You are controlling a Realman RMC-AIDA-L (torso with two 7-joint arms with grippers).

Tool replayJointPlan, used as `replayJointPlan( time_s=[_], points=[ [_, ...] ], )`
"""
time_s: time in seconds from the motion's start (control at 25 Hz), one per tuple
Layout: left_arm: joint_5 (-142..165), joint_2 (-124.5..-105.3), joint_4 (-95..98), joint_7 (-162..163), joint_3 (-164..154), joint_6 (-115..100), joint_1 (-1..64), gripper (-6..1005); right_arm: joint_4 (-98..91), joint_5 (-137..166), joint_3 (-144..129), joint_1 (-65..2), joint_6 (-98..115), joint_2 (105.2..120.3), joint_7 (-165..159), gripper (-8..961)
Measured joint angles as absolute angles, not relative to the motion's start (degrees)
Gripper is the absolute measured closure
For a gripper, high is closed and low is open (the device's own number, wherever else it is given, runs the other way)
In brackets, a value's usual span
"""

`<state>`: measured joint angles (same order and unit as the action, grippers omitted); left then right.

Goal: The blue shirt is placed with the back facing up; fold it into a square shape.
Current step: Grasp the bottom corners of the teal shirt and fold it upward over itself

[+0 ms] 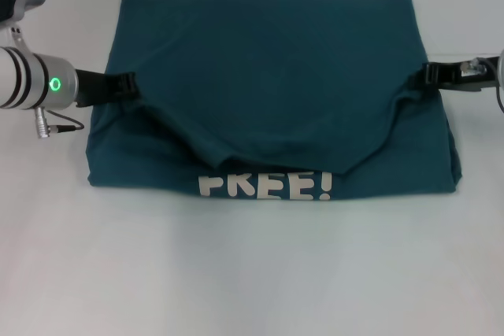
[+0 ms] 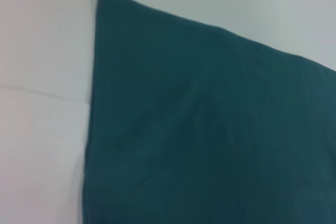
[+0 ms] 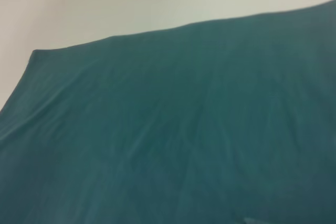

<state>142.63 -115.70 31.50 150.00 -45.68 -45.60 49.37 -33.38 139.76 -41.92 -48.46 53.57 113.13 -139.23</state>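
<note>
From my seat the blue shirt (image 1: 276, 76) reads as soft matt knit cloth, finely textured, taking no shine; I see the same dull weave in both wrist views. Its white lettering (image 1: 264, 186) near the front edge looks like a flat, smooth print. The table (image 1: 252, 273) is a pale, smooth, matt surface. The left arm's housing (image 1: 31, 80) looks like satin-finished silver metal, while the left gripper (image 1: 126, 84) and right gripper (image 1: 429, 75) look like black plastic, slightly glossy.

Bright, even light from overhead — the white bench (image 1: 252, 273) shows only faint shadow beneath the blue shirt (image 1: 268, 60); both wrist views are soft, slightly blurred.
</note>
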Motion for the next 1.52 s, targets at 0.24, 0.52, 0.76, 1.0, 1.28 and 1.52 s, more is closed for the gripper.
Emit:
replayJointPlan(
  time_s=[0.24, 0.52, 0.76, 1.0, 1.28, 1.52],
  points=[
    [142.68, -115.74, 30.28, 150.00, -46.37, -41.28, 50.82, 956, -33.11, 139.75, -42.71, -49.49, 49.08, 113.34, -139.63, 903],
    [143.46, -115.75, 28.77, 150.03, -46.51, -37.98, 52.67, 942, -32.66, 139.74, -42.75, -50.97, 47.31, 111.80, -139.74, 900],
    [144.66, -116.15, 27.77, 150.03, -46.55, -35.71, 53.75, 929, -31.37, 139.78, -42.77, -51.68, 45.38, 111.22, -139.75, 896],
    [144.90, -116.24, 27.76, 150.03, -46.58, -34.62, 53.97, 916, -30.46, 139.83, -42.88, -52.16, 44.00, 111.10, -139.64, 893],
    [144.94, -116.43, 27.81, 150.09, -46.54, -33.74, 54.05, 901, -30.07, 139.84, -43.67, -53.26, 42.70, 111.09, -139.66, 889],
    [145.37, -117.43, 28.40, 149.16, -46.50, -33.02, 54.01, 888, -29.00, 139.83, -46.45, -53.78, 41.62, 111.39, -139.77, 886]
  ],
)
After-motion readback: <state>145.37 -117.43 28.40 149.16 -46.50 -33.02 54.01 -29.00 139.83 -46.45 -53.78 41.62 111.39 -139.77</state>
